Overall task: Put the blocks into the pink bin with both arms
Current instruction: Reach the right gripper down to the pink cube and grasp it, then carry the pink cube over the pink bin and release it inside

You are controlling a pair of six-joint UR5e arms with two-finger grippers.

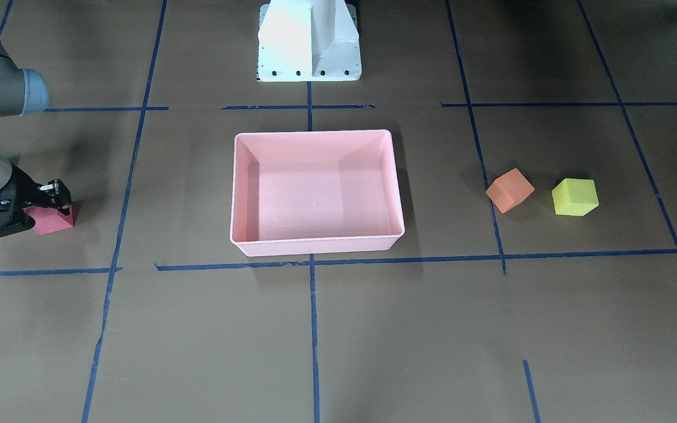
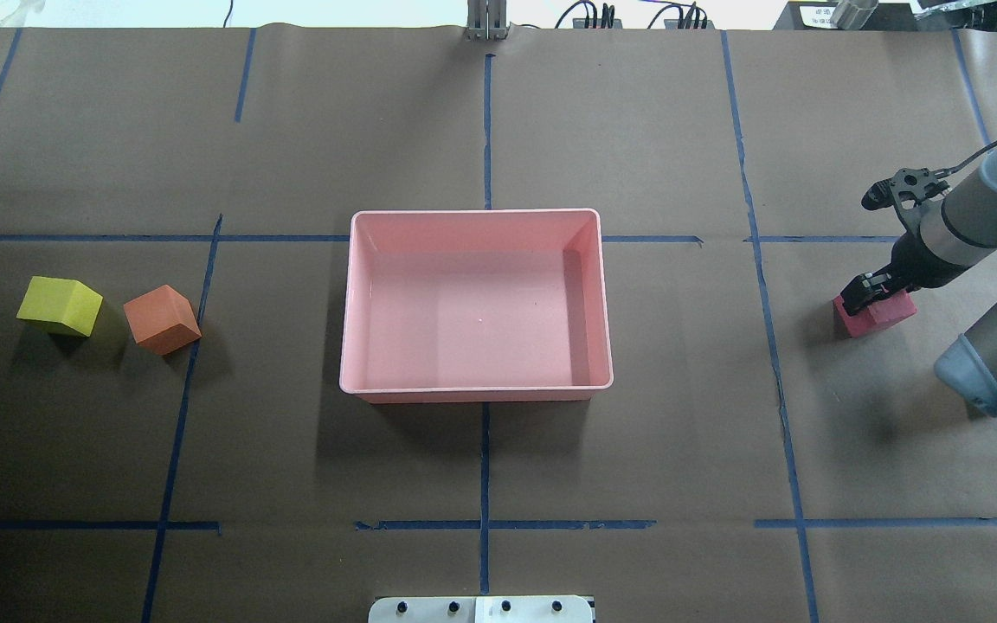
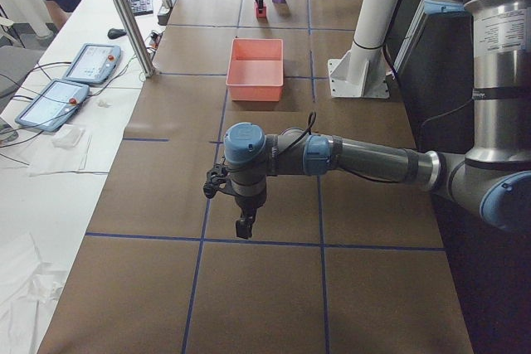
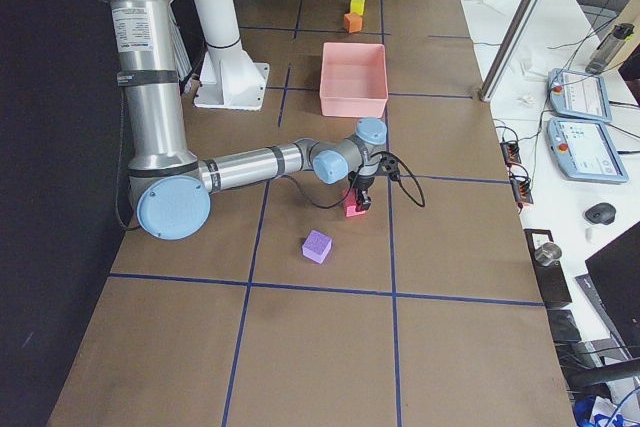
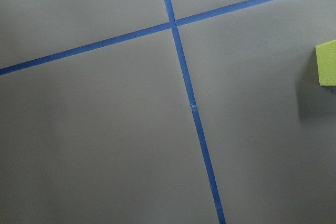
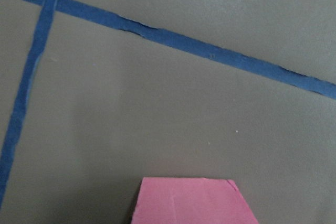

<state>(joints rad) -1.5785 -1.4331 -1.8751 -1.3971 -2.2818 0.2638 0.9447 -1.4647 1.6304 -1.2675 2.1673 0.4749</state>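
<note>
Your right gripper (image 2: 864,294) is down at the red block (image 2: 886,316), touching it; whether it's clamped, you can't tell. The pink bin (image 2: 474,394) sits well to its left. Your left gripper (image 3: 243,228) is empty; whether it's open or closed is equally unreadable.

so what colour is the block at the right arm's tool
Red; the block at the right tool shows best in the overhead exterior view.

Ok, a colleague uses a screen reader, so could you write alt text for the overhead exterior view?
The right arm's tool is down at a red block on the right of the brown table, grip unclear. An empty pink bin sits at centre; an orange block and a yellow block lie at the left.
</note>
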